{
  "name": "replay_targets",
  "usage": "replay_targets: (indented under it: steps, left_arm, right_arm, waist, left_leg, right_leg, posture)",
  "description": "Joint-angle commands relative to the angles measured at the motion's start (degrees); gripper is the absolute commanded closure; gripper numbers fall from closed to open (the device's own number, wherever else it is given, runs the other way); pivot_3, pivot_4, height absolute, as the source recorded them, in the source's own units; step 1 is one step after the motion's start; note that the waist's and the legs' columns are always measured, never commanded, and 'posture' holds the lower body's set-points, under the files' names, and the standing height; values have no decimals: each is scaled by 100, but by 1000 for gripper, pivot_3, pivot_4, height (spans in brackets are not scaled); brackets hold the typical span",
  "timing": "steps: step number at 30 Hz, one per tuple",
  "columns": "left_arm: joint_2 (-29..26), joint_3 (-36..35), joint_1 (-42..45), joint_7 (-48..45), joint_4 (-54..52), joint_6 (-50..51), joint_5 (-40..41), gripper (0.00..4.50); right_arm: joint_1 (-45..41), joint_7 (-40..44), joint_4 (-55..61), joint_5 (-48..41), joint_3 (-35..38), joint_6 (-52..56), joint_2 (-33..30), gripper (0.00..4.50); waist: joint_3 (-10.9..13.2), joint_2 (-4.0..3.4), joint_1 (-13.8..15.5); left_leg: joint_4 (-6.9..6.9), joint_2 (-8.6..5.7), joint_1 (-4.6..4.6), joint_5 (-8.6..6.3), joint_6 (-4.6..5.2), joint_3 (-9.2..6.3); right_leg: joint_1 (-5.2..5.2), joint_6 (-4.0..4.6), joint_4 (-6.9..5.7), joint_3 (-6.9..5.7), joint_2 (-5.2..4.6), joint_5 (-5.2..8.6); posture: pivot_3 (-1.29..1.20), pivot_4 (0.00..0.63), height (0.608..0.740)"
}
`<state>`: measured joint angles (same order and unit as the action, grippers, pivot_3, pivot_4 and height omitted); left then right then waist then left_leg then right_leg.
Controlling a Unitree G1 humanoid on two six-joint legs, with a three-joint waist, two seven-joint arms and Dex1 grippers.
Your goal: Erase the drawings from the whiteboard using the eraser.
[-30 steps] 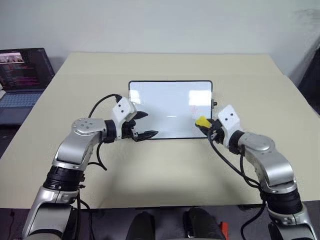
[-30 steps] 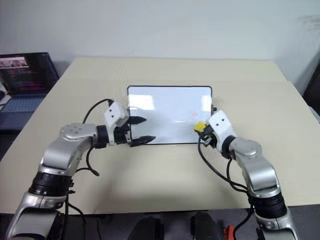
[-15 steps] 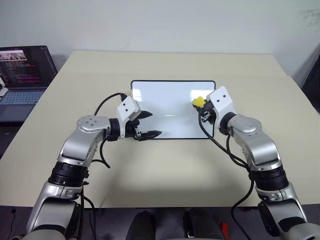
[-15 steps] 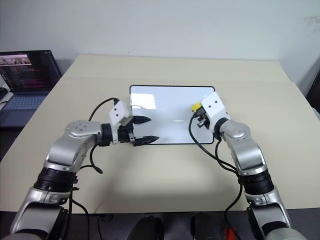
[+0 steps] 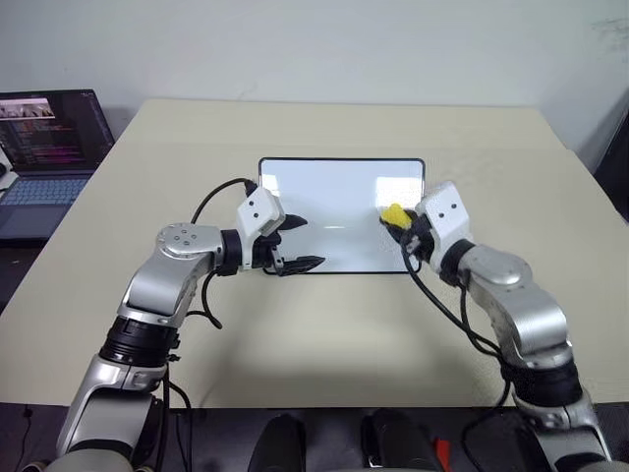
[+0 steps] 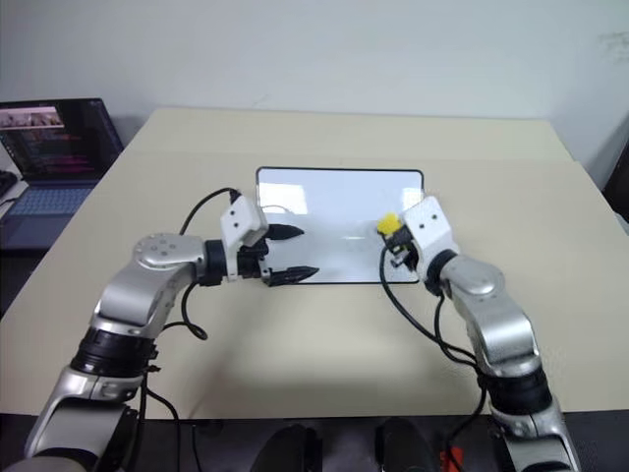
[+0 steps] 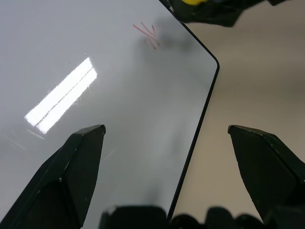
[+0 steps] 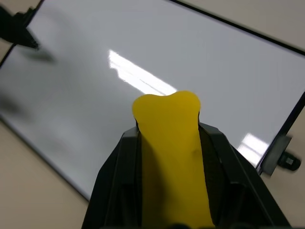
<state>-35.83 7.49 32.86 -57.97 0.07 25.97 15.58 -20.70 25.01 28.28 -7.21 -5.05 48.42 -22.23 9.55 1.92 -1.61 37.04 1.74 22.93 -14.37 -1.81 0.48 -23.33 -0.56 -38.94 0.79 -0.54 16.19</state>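
I have the eraser [image 5: 395, 213] pinched tight in my right hand [image 5: 402, 222], the yellow block sticking out past the black fingers, as the right wrist view shows plainly. In the head views it sits at centre right of the frame, over the right end of the whiteboard [image 5: 334, 197], near the right edge. I cannot tell whether its dark face is touching the glossy surface or hovering just above.

The whiteboard lies flat on the desk [image 5: 324, 324] in the middle of the frame, long axis running left to right. My left hand [image 5: 298, 243] is spread wide at the board's lower left corner, one finger over the white surface and the other near the bottom frame; it holds nothing.

What matters for the next stroke is where the remaining marks lie from the eraser. In the left wrist view I see a small red scribble [image 7: 148, 35] just beside the right hand's dark shape, near the board's rounded corner. In the head views the eraser and my right fingers hide it. So the right hand is far the nearer one, and I judge the stroke should run a short way leftward along the board's long axis. The rest of the board looks clean from here, though faint marks could hide in the glare.
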Motion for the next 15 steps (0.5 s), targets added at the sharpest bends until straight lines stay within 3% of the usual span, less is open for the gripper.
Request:
replay_targets:
  steps: [1, 7, 15]
  left_arm:
    - [-9, -130, -73, 64, -294, 53, 85, 0]
    - [85, -192, -97, 217, -333, 103, 114, 0]
    - [288, -129, -57, 325, -243, 4, 59, 0]
  right_arm:
    - [561, 8, 531, 16, -54, 44, -246, 3231]
    - [996, -268, 270, 334, -348, -480, -266, 3231]
    - [318, -363, -108, 324, -317, -613, 34, 3231]
  waist:
    - [0, 0, -1]
    - [1, 2, -36]
    - [2, 3, -22]
  left_leg:
    - [0, 0, -2, 0, 0, 0]
    - [2, -1, -10, 0, 0, 4]
    - [4, -1, -9, 1, 0, 3]
  right_leg:
    - [0, 0, -1, 0, 0, 0]
    - [1, -1, -7, 6, 9, 0]
    - [1, 0, -7, 7, 12, -1]
  posture:
    - [0, 150, 740]
    - [0, 150, 740]
    - [0, 150, 740]
